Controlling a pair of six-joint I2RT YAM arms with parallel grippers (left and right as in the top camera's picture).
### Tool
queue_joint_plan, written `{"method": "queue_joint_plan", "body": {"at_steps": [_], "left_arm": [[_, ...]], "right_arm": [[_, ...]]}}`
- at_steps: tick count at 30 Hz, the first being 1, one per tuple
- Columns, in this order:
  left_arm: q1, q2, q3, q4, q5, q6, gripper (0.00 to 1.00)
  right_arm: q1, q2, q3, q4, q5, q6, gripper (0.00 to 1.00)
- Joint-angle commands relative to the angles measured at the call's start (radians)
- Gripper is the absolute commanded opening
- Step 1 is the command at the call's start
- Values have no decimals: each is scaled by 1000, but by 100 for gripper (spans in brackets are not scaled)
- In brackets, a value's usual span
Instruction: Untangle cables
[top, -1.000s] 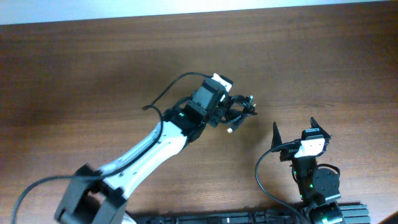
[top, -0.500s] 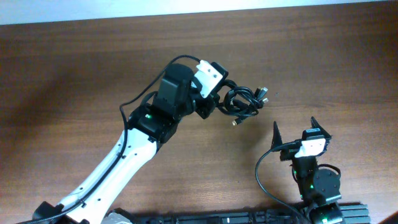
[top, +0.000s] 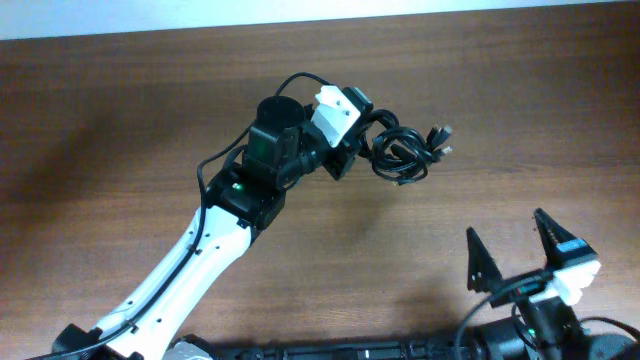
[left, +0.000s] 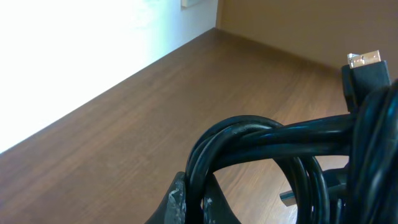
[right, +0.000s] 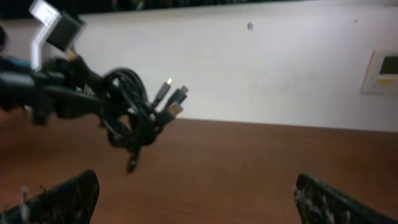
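The cables (top: 405, 152) are a knotted black bundle with plug ends sticking out to the right. My left gripper (top: 362, 150) is shut on the bundle and holds it up off the table. In the left wrist view the coils (left: 273, 149) fill the foreground, pinched between the fingers (left: 198, 202), with a metal-tipped plug (left: 365, 65) at the top right. My right gripper (top: 515, 245) is open and empty at the near right, apart from the bundle. In the right wrist view the hanging bundle (right: 130, 115) is at the upper left, and the fingers (right: 196, 196) are spread wide.
The wooden table (top: 120, 120) runs back to a white wall (right: 280, 68). The white left arm (top: 200, 260) crosses the middle of the table diagonally. A black rail (top: 350, 350) lies along the near edge.
My left gripper has lifted the cable bundle up and to the right. My right arm has shifted right and toward the near edge, with its fingers still spread wide.
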Motion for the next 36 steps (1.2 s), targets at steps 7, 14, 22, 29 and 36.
{"method": "queue_joint_plan", "body": {"at_steps": [7, 14, 22, 29, 36], "left_arm": [[6, -27, 21, 22, 312, 16, 0], [6, -26, 21, 10, 359, 416, 0], [6, -26, 21, 38, 554, 442, 0], [3, -27, 21, 70, 640, 413, 0], [-17, -26, 21, 96, 614, 396, 0]], "right_arm": [[-3, 266, 269, -198, -103, 79, 99], [-3, 571, 546, -358, -204, 79, 99], [-3, 590, 551, -353, -234, 27, 99], [-3, 603, 537, -417, -269, -186, 99], [-3, 743, 533, -419, -460, -243, 98]]}}
